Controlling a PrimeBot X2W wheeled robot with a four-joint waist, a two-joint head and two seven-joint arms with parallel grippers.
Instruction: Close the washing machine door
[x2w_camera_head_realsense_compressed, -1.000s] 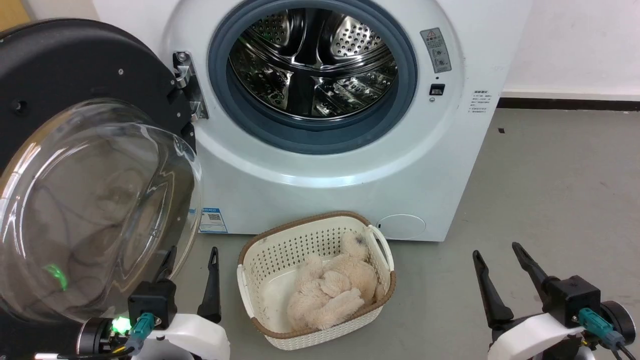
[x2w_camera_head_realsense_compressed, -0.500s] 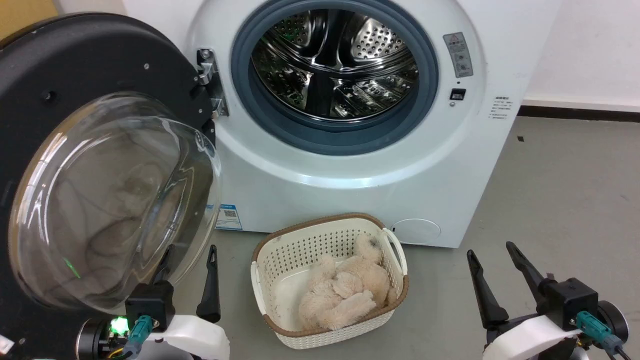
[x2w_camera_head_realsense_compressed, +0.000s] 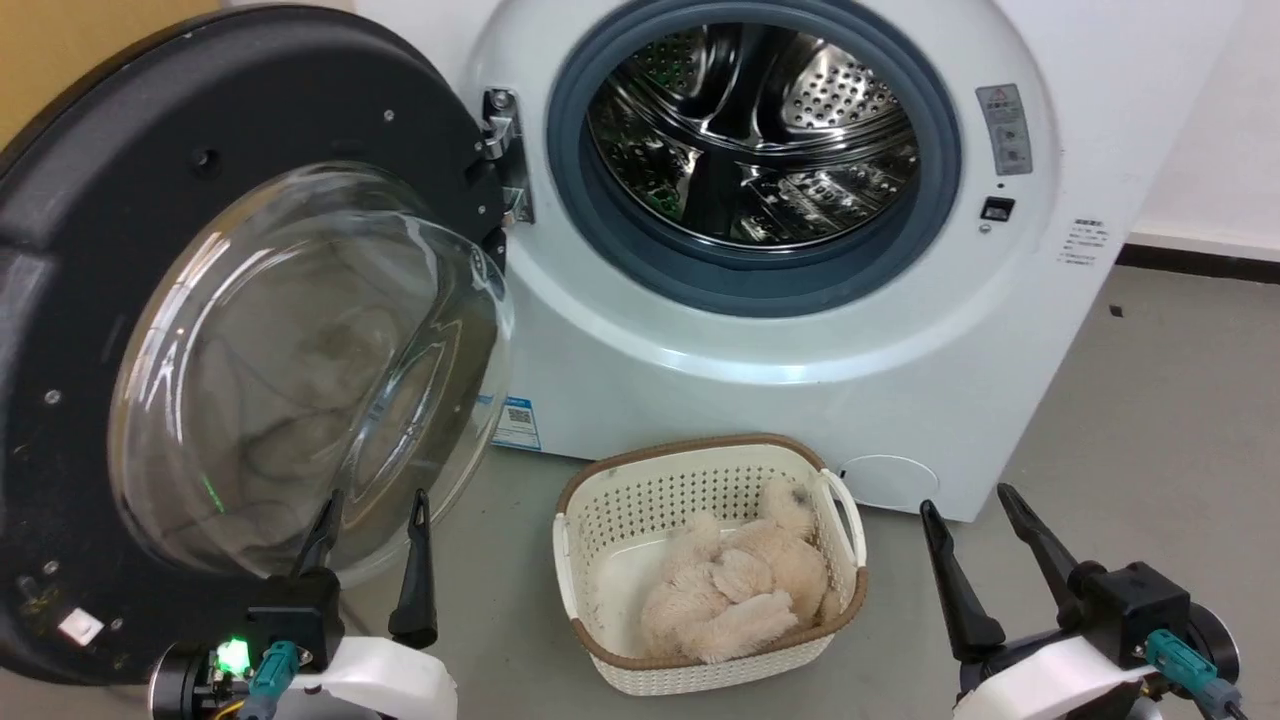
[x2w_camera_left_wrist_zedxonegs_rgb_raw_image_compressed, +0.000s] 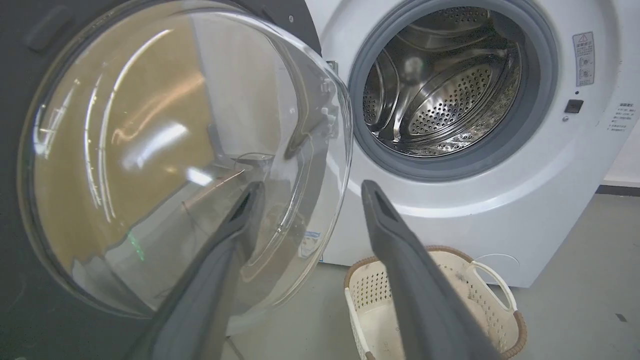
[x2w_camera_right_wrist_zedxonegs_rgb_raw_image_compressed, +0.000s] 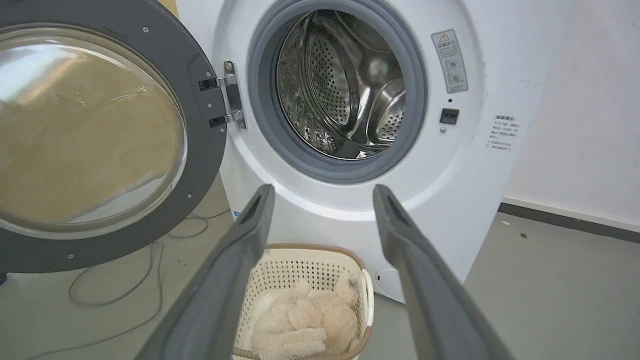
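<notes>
The washing machine door (x2w_camera_head_realsense_compressed: 300, 360) stands swung wide open to the left of the white washer (x2w_camera_head_realsense_compressed: 780, 390), held by a metal hinge (x2w_camera_head_realsense_compressed: 505, 150). Its black rim surrounds a bulging clear glass bowl. The steel drum opening (x2w_camera_head_realsense_compressed: 750, 140) with its grey rubber ring is uncovered. My left gripper (x2w_camera_head_realsense_compressed: 375, 497) is open at the lower left, its fingertips just in front of the bowl's lower edge and holding nothing. In the left wrist view the door (x2w_camera_left_wrist_zedxonegs_rgb_raw_image_compressed: 165, 150) looms close behind that left gripper (x2w_camera_left_wrist_zedxonegs_rgb_raw_image_compressed: 312, 183). My right gripper (x2w_camera_head_realsense_compressed: 964, 495) is open at the lower right, away from the door (x2w_camera_right_wrist_zedxonegs_rgb_raw_image_compressed: 85, 135).
A cream perforated basket (x2w_camera_head_realsense_compressed: 700, 447) holding a fluffy beige toy (x2w_camera_head_realsense_compressed: 735, 595) sits on the grey floor in front of the washer, between my grippers. A thin cable (x2w_camera_right_wrist_zedxonegs_rgb_raw_image_compressed: 125, 280) lies on the floor under the open door. A white wall with dark skirting (x2w_camera_right_wrist_zedxonegs_rgb_raw_image_compressed: 565, 220) stands to the right.
The head camera has turned left, so the washer, door and basket sit further right in the picture and more of the door shows. Both grippers stay open, low in the view.
</notes>
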